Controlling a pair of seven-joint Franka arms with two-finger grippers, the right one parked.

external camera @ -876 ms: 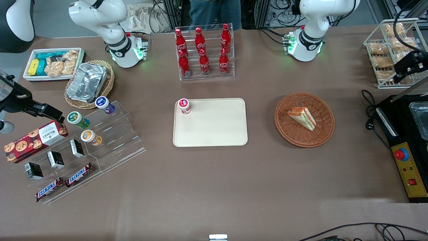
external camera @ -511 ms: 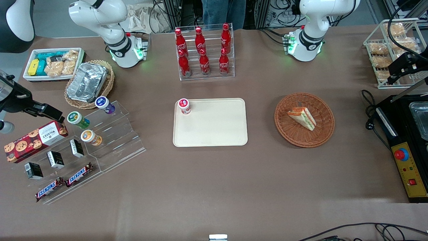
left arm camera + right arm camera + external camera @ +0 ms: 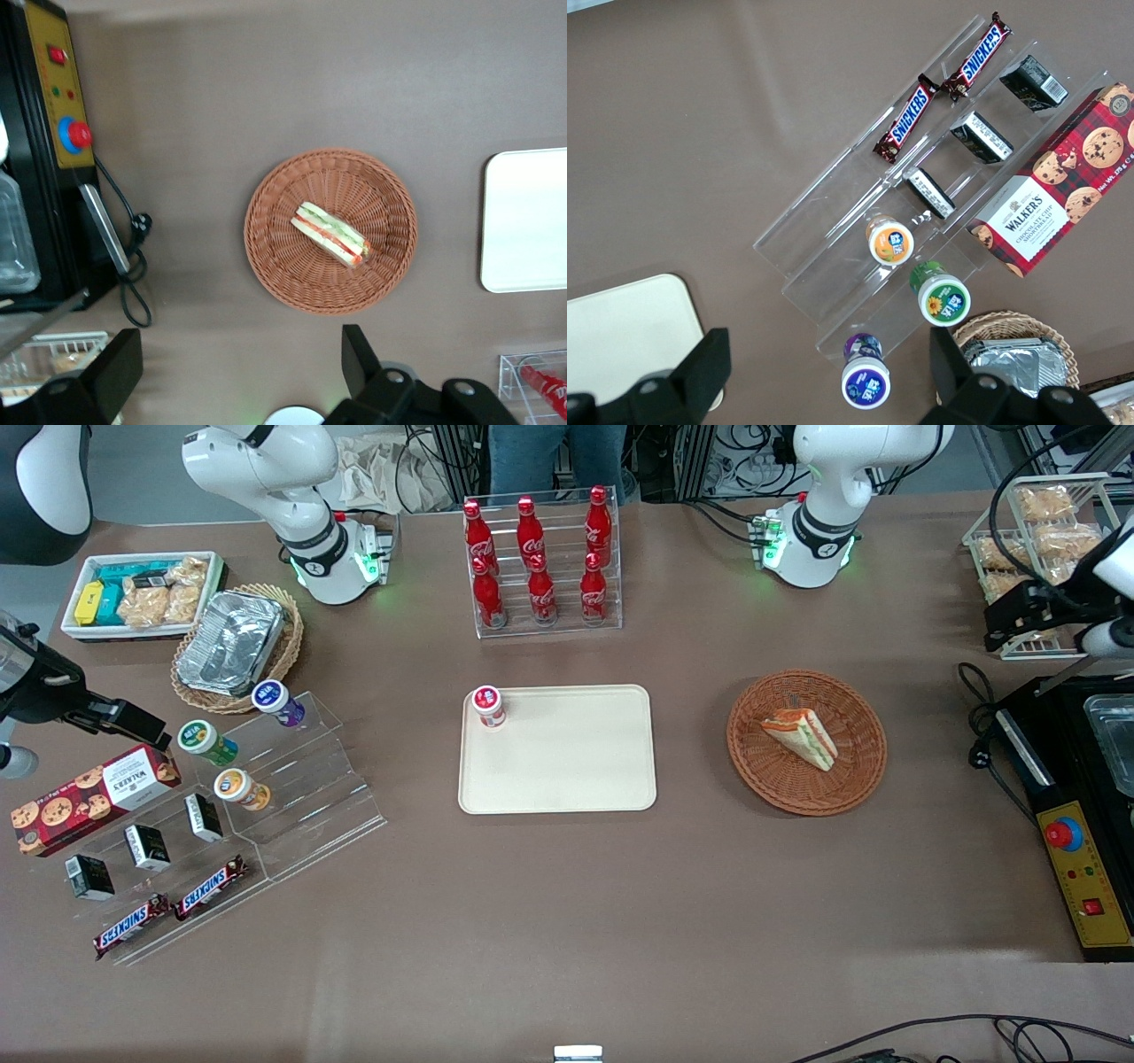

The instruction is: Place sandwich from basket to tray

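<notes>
Only in the front view: the whole tray (image 3: 567, 772), with a small red-topped cup (image 3: 487, 706) standing on one corner of it. In the left wrist view, just one end of the tray (image 3: 523, 221) and no cup. Only in the wrist view: both fingers (image 3: 111, 372) of the gripper (image 3: 235, 363), spread wide apart and holding nothing. From the front, just a dark gripper (image 3: 1014, 615) up above the table at the working arm's end, beside a wire rack of snack bags (image 3: 1045, 522). Lying inside the round brown basket (image 3: 753, 779), near its middle: the sandwich (image 3: 800, 737). Well apart from the gripper, lower down, nearer the front camera and more toward the parked arm's end. Not touched by the fingers. In the wrist view, sandwich (image 3: 332, 234) and basket (image 3: 275, 266) seen out past the open fingers. Flat on its side, stripes of orange, red and green showing. Long way slanted across the basket: wide end toward the tray, thin pointed end toward the front camera and the working arm's end.
</notes>
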